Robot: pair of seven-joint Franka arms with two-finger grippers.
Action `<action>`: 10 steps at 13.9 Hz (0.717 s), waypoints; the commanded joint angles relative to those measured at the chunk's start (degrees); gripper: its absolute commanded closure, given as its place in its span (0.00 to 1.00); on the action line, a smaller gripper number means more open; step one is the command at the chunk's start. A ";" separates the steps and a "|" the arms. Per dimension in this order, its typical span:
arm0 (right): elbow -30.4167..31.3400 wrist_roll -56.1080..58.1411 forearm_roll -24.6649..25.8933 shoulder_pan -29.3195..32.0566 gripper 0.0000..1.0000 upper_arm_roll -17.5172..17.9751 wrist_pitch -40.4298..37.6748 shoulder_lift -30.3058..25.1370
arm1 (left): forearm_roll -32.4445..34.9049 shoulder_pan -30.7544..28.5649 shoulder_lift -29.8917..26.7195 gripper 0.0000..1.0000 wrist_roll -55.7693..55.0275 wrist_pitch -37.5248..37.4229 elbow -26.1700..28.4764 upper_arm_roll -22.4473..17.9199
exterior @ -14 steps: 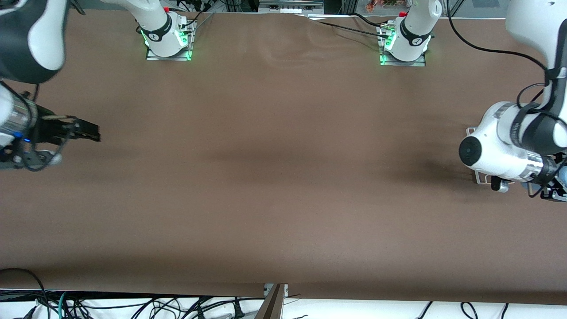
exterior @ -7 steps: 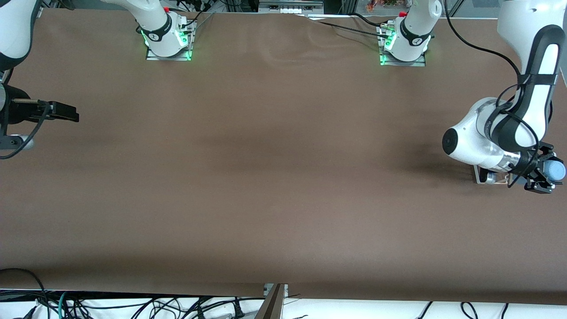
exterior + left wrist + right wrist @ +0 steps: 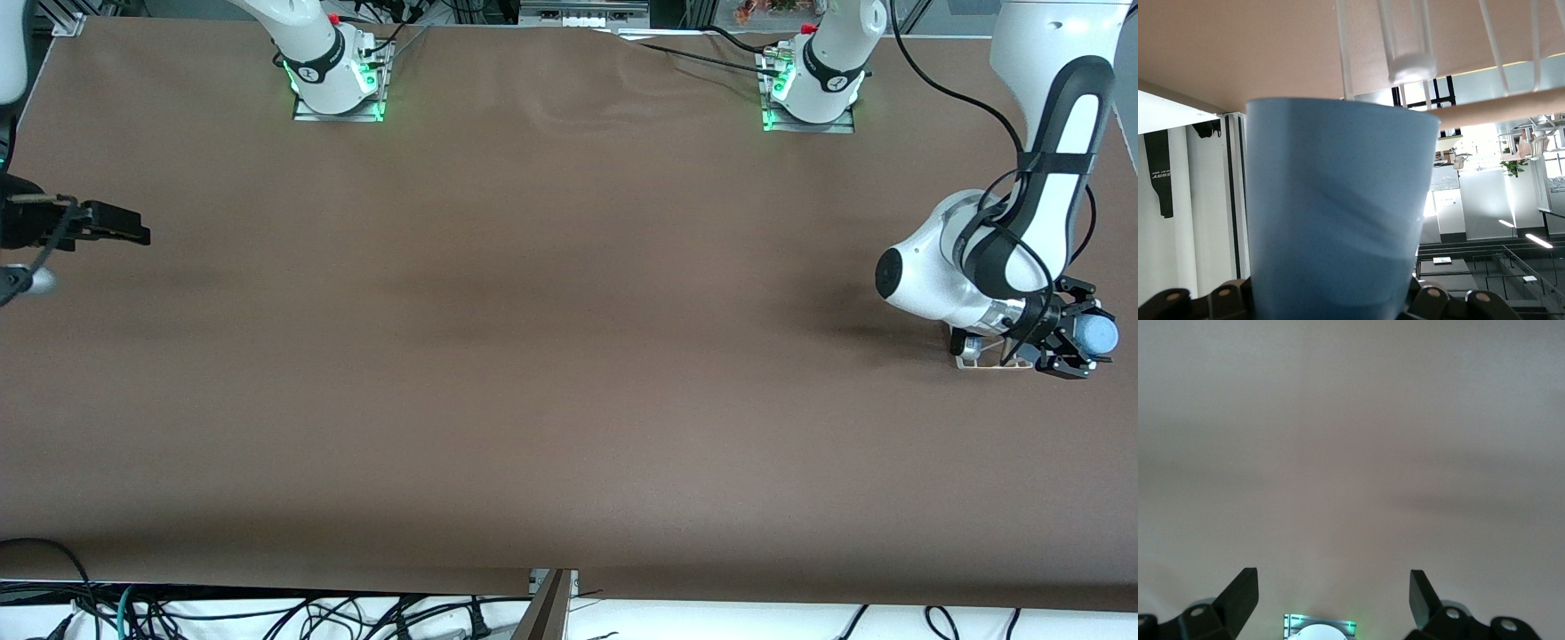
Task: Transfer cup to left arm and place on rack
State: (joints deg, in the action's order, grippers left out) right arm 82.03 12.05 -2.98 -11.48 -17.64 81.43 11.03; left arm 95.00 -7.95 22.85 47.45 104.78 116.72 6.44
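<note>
My left gripper (image 3: 1080,347) is shut on the light blue cup (image 3: 1095,333) and holds it on its side over the rack (image 3: 978,360), at the left arm's end of the table. The arm hides most of the rack. In the left wrist view the cup (image 3: 1338,207) fills the middle, with the rack's white pegs (image 3: 1408,63) and pale wooden rod (image 3: 1511,107) close past its rim. My right gripper (image 3: 133,233) is open and empty over the right arm's end of the table; its fingertips (image 3: 1238,593) show apart over bare brown table.
The brown table (image 3: 551,338) is bare between the two arms. Both arm bases (image 3: 338,80) stand along the table edge farthest from the front camera. Cables hang below the table's near edge (image 3: 267,613).
My left arm has swung the cup round and lowered it toward the rack. My right gripper has drawn back toward the right arm's end of the table, still open.
</note>
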 commanded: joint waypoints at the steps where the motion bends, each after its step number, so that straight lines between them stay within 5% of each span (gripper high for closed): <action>1: 7.87 -3.15 2.02 11.01 0.00 12.41 3.12 -6.89 | 1.94 -0.13 -1.41 1.00 -3.50 -0.02 2.72 0.06; 3: 11.38 -6.50 2.02 17.17 0.00 18.49 4.17 -9.70 | 2.03 -0.22 -0.80 1.00 -4.64 0.07 2.98 0.06; 10: 10.35 -6.16 2.10 17.81 0.00 17.20 4.35 -12.17 | 3.61 -0.57 3.24 1.00 -9.39 0.16 2.55 0.06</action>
State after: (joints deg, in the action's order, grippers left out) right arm 91.60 6.66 -1.69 5.70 -0.63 85.16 1.05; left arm 96.28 -8.01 25.01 40.91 104.82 119.20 6.41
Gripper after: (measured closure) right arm 0.000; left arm 0.344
